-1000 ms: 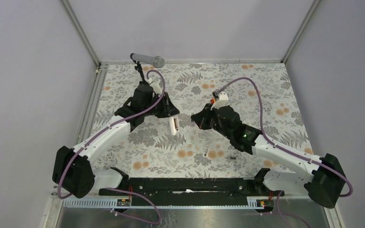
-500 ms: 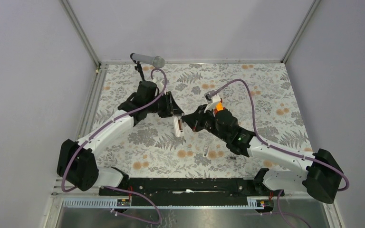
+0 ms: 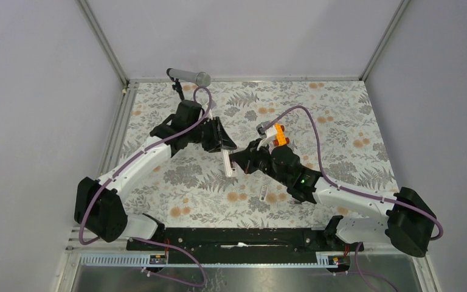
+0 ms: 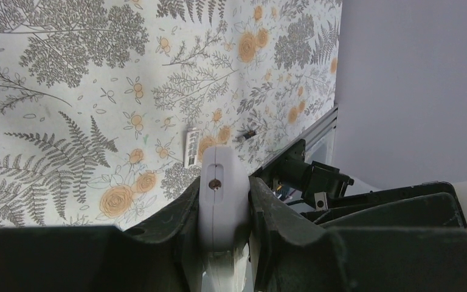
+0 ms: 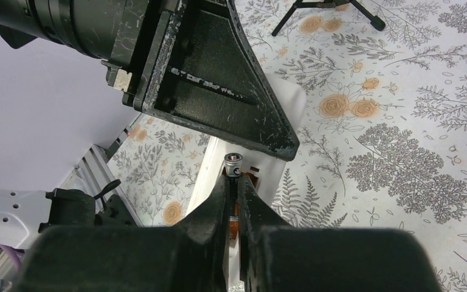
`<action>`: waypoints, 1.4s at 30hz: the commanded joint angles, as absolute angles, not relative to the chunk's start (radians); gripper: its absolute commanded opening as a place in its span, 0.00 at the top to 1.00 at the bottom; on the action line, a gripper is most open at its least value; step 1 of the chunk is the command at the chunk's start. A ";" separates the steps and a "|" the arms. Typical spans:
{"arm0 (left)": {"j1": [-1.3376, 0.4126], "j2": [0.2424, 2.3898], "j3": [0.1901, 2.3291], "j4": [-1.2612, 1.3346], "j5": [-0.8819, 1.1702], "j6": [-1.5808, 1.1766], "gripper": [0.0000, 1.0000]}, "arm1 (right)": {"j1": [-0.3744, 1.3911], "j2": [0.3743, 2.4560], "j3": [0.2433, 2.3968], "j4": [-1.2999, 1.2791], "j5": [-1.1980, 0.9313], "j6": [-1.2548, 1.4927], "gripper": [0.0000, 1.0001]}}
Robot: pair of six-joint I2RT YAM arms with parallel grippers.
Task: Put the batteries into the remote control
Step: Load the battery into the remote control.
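Right wrist view: right gripper [image 5: 233, 179] pinched a battery [image 5: 233, 160], metal cap pointing outward at the remote control [image 3: 228, 163].
Left gripper [image 4: 223, 185]: clamped on the remote's end, long axis running toward the arm bases.
Progress: apparently none seated; second battery [image 3: 296, 201] on the tablecloth [image 3: 340, 121].
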State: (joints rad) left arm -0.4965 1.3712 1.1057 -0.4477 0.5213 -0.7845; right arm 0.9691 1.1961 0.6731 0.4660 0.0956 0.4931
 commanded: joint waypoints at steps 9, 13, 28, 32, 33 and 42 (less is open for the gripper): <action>-0.488 1.382 1.180 -0.451 0.595 -0.812 1.00 | 0.985 1.199 0.633 0.587 0.122 0.400 0.90; -0.485 1.385 1.187 -0.448 0.594 -0.815 1.00 | 0.989 1.201 0.627 0.584 0.110 0.406 0.89; -0.477 1.394 1.181 -0.443 0.590 -0.817 1.00 | 0.988 1.172 0.620 0.537 0.102 0.436 0.80; -0.477 1.397 1.176 -0.443 0.588 -0.813 1.00 | 0.988 1.166 0.626 0.535 0.100 0.444 0.78; -0.477 1.399 1.174 -0.443 0.588 -0.812 1.00 | 0.988 1.164 0.631 0.533 0.101 0.446 0.78; -0.477 1.411 1.144 -0.421 0.597 -0.813 1.00 | 0.989 1.169 0.668 0.508 0.112 0.471 0.71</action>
State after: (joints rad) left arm -0.4839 1.4117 1.1328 -0.4759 0.5583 -0.8024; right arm 0.9810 1.1828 0.6243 0.5121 0.0937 0.4591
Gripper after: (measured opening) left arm 0.278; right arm 0.279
